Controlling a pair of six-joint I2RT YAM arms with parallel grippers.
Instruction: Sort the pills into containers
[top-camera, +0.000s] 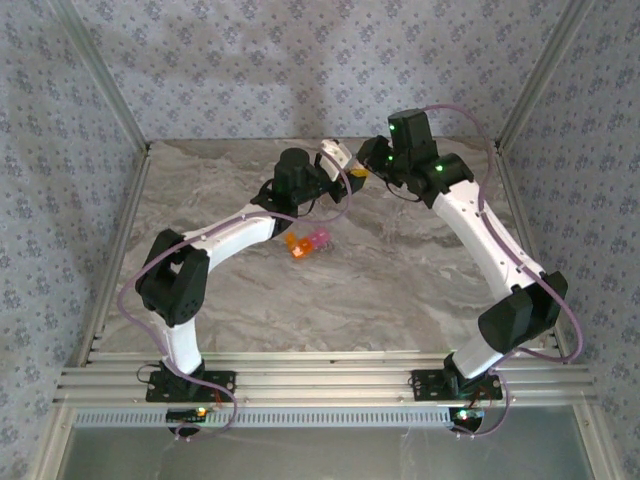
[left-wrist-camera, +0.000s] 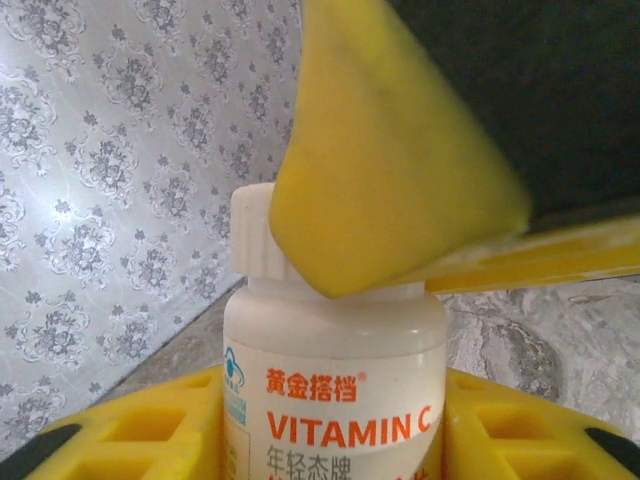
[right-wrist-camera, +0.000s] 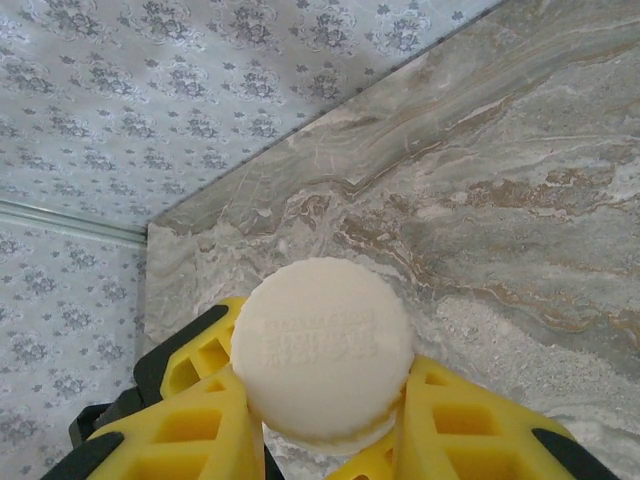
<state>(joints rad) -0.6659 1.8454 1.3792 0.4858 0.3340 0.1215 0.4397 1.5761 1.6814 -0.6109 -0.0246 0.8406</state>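
A white bottle (left-wrist-camera: 335, 400) with orange "VITAMIN C" print stands upright between the yellow fingers of my left gripper (left-wrist-camera: 335, 445), which is opening around its body. My right gripper (right-wrist-camera: 322, 400) is shut on the bottle's white cap (right-wrist-camera: 322, 345), and one of its fingers (left-wrist-camera: 390, 180) covers the cap from above in the left wrist view. Both grippers meet at the bottle (top-camera: 333, 156) near the table's back edge. The containers (top-camera: 307, 243), a small orange and pink strip, lie on the table in front of the left gripper (top-camera: 322, 172). The pills are out of view.
The marble table (top-camera: 400, 290) is bounded by wallpapered walls and aluminium posts (top-camera: 112, 100). The back wall stands close behind both grippers. A metal rail (top-camera: 320, 380) runs along the near edge at the arm bases.
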